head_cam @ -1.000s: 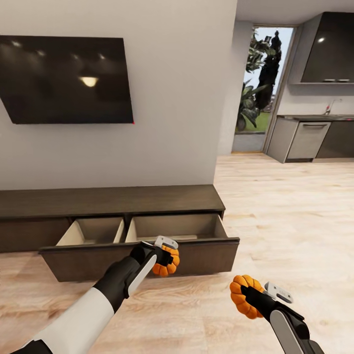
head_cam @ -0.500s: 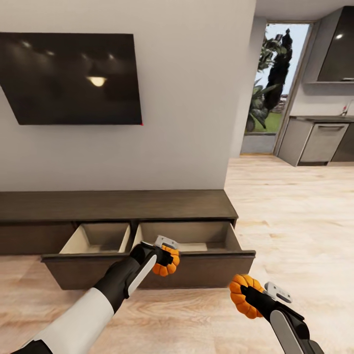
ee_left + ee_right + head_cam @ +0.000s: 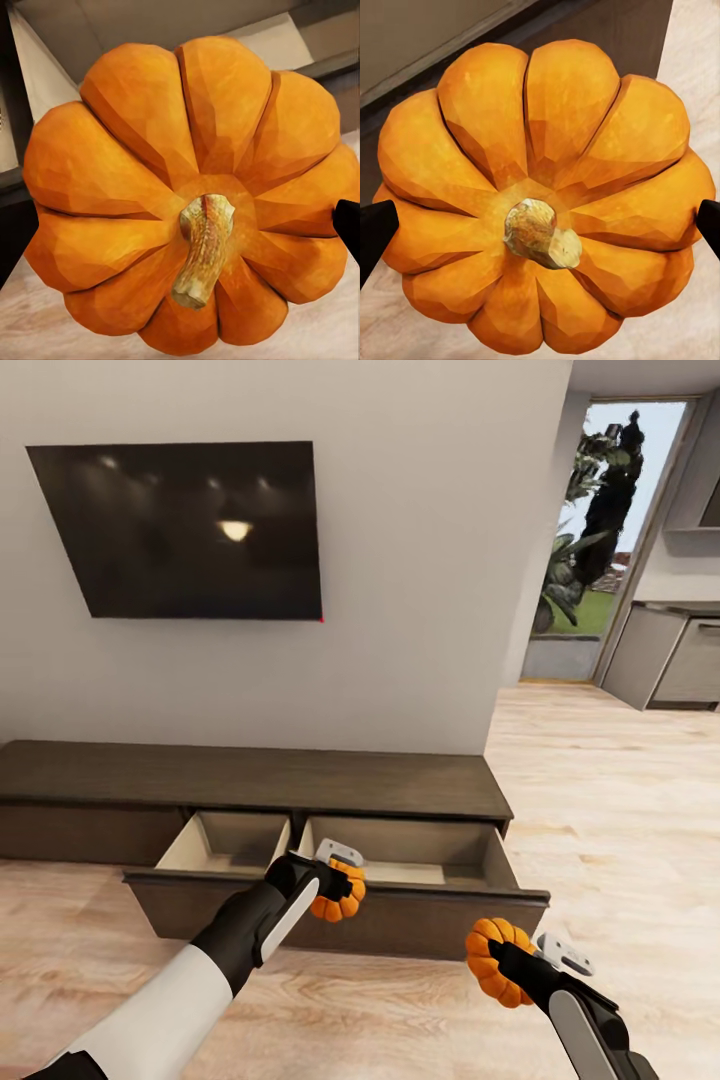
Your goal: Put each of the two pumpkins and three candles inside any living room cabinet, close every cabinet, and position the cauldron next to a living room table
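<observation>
Both pumpkins in hand, at the open cabinet drawer.

Left pincer pinching one pumpkin just at the front edge of the cabinet's open drawer; right pincer pinching the second pumpkin over the floor, short of the drawer front. Step: stowing pumpkins. Next, I'd say: carry left over the drawer front into the pale interior, release, then bring right in. Watch the front lip.

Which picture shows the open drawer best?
The head view. There the drawer shows whole, pulled out of the cabinet, with its pale inside. The left wrist view gives just a corner of it behind the pumpkin. The right wrist view gives just a dark strip.
</observation>
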